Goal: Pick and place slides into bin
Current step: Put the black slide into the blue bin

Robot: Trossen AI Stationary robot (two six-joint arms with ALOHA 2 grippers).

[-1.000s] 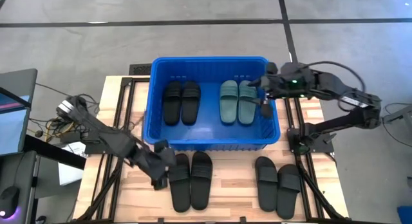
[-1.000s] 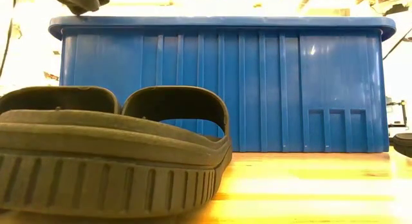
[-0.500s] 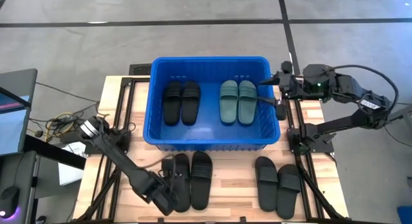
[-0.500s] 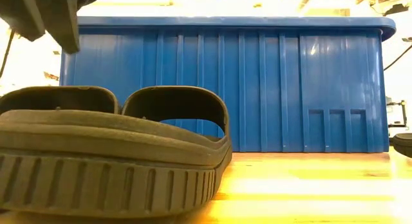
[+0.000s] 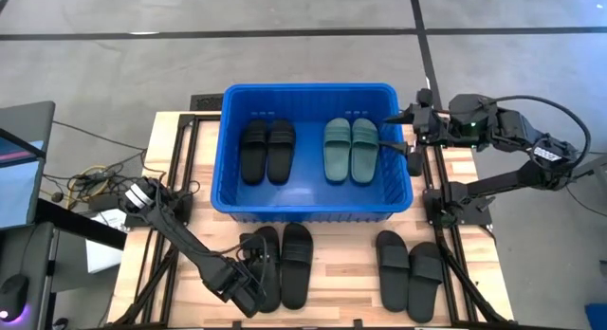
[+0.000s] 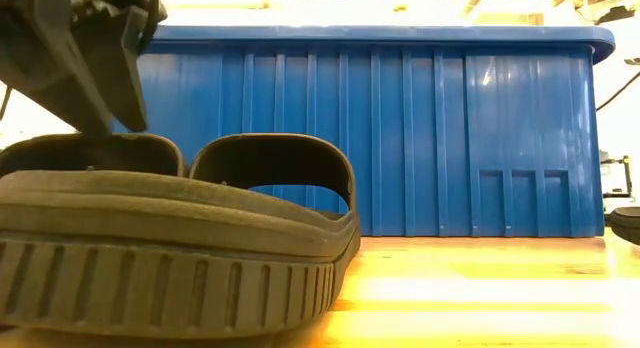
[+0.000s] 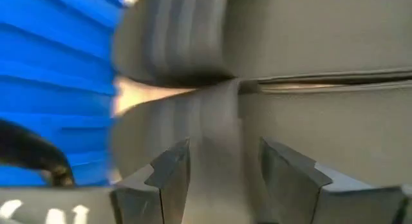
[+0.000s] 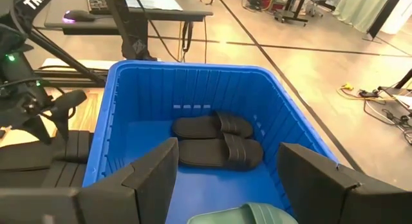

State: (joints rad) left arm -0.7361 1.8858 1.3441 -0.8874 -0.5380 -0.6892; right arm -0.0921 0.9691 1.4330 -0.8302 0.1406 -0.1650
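The blue bin sits at the far middle of the wooden table and already holds four slides: a black pair on its left side and a teal-green pair on its right, laid side by side, flat and sole down. Four black slides remain on the table in front of the bin, one pair at front left and one at front right. The left gripper is down at the outer edge of the front-left pair, its fingers parted over the left slide's strap but not yet closed on it, likely lining up for a grasp by the strap. The right gripper hangs over the bin's right rim with its fingers spread wide and holding nothing, probably because it has no slide to carry at this moment.
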